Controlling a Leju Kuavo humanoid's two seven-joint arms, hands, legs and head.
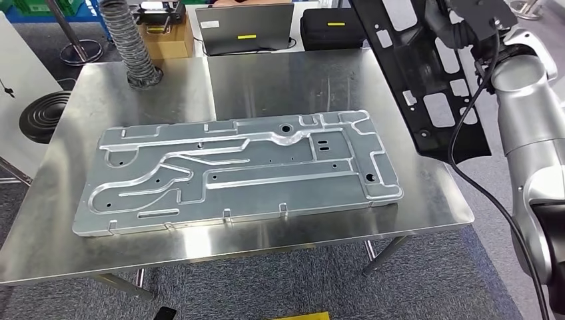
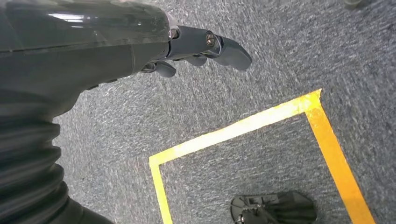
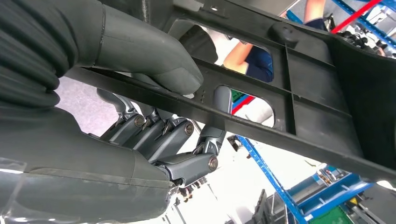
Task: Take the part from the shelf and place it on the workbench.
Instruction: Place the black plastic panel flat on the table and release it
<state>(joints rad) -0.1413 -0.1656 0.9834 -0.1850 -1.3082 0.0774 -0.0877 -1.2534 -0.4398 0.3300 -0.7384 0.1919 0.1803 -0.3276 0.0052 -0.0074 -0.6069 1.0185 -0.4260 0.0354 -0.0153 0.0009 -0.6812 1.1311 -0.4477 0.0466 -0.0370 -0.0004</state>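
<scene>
Right hand [image 3: 154, 116] grips one black part [image 1: 426, 80] above workbench [image 1: 426, 200]; left hand [image 2: 187, 46] hangs, fingers nearly straight, holding nothing.

I am looking into an industrial workshop or factory training floor. A stainless steel workbench [image 1: 266, 80] stands on grey carpet tile, carrying a large machined metal fixture plate [image 1: 240, 170] with raised channels. A ribbed extraction hose [image 1: 130, 47] rests on the bench's far edge. Beyond it sit a laptop [image 1: 245, 28] and a black case [image 1: 331, 28]. Yellow floor tape [image 2: 243, 128] marks a bay on the carpet, and blue steel racking [image 3: 275, 184] rises in the background.
</scene>
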